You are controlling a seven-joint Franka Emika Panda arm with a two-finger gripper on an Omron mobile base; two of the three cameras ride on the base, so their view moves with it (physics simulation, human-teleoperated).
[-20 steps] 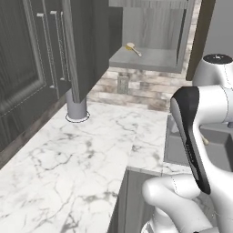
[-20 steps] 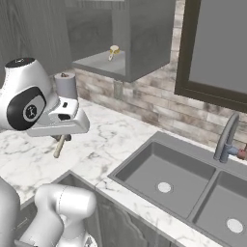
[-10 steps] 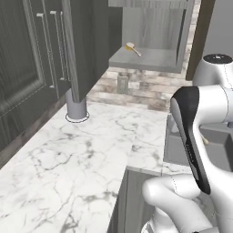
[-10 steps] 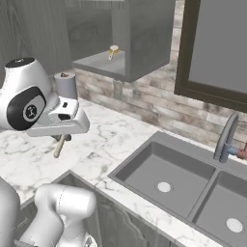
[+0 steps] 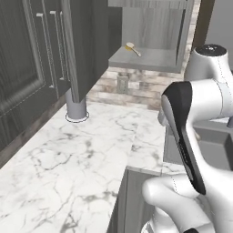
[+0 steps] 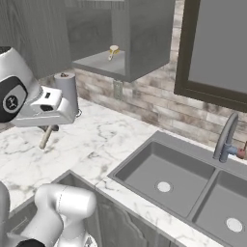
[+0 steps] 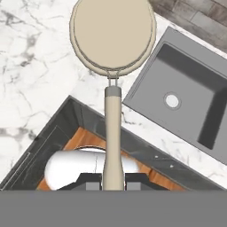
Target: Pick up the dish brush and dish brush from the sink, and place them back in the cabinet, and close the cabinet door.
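Note:
My gripper (image 7: 113, 179) is shut on the thin wooden handle of a dish brush (image 7: 113, 40), whose round cream head points away over the marble counter. From the right base view the gripper (image 6: 48, 128) hangs above the counter left of the sink (image 6: 144, 161), with the brush handle (image 6: 46, 138) sticking down from it. The other dish brush (image 5: 132, 48) (image 6: 113, 50) lies on the grey shelf of the open cabinet (image 5: 145, 59) (image 6: 96, 62). The cabinet door (image 5: 77, 45) stands swung open. Both sink basins (image 7: 190, 102) hold only white drain discs.
A grey paper towel roll stands on the counter under the cabinet. Dark tall cabinets with bar handles (image 5: 27, 68) line the left side. A curved steel tap (image 6: 224, 137) rises behind the sink, below a dark-framed window (image 6: 217, 43).
The hand with the brush has shifted slightly left and up above the counter. The brush on the shelf and the cabinet door have stayed put.

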